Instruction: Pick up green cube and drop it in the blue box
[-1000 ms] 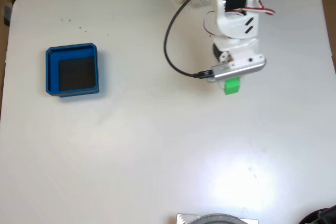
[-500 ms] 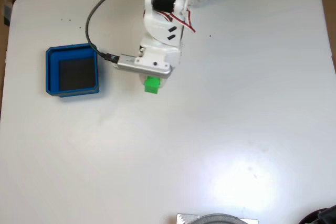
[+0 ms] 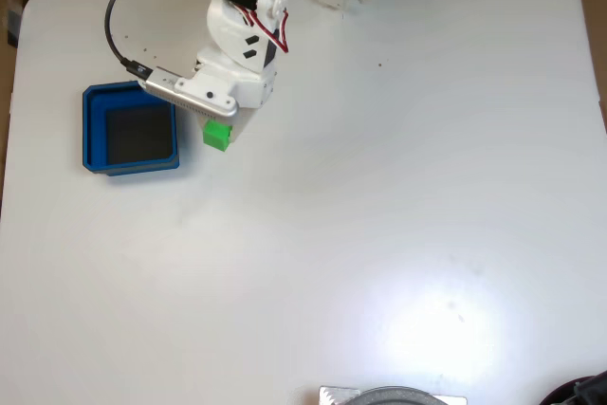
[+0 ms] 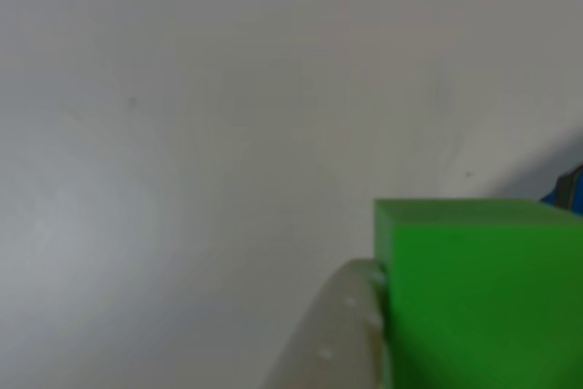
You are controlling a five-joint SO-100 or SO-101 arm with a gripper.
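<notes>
Pincer (image 3: 220, 130) clenched on the green cube (image 3: 218, 135), held above the white tabletop (image 3: 379, 234), just right of the blue box (image 3: 130, 127) in the fixed view. Cube clear of the box rim. One pale finger (image 4: 342, 334) pressed against cube left face in the other view.

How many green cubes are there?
1. The green cube is under the arm's tip, just right of the blue box in the fixed view; it looms large in the other view.
</notes>
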